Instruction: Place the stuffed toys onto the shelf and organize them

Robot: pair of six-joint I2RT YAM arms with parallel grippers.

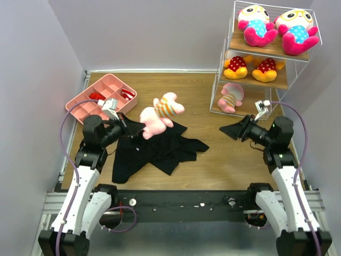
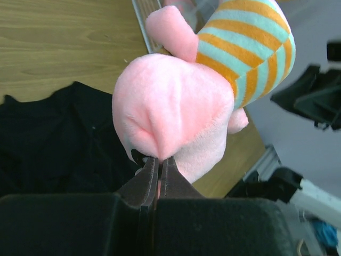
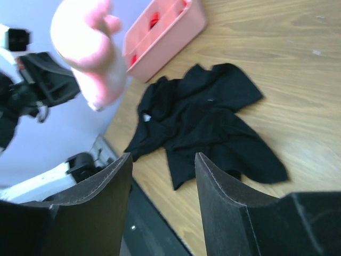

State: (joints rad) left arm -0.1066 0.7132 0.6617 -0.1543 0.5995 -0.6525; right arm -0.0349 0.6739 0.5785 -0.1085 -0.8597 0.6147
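My left gripper [image 1: 136, 129] is shut on a pale pink striped doll [image 1: 160, 114], pinching its head and holding it up above the black cloth; the left wrist view shows the doll [image 2: 176, 106] right at my fingertips [image 2: 159, 160]. My right gripper [image 1: 226, 129] is open and empty, in front of the shelf [image 1: 266, 50]. On the shelf, two blue dotted dolls [image 1: 256, 24] lie on the top board, two yellow-orange dolls [image 1: 237, 66] on the middle board, and one pale pink striped doll [image 1: 232, 97] on the bottom board. The held doll also shows in the right wrist view [image 3: 88, 48].
A black cloth garment [image 1: 157, 146] lies crumpled at the table's middle, under the held doll. A pink compartment tray [image 1: 101, 96] with small red items stands at the back left. Grey walls close in both sides.
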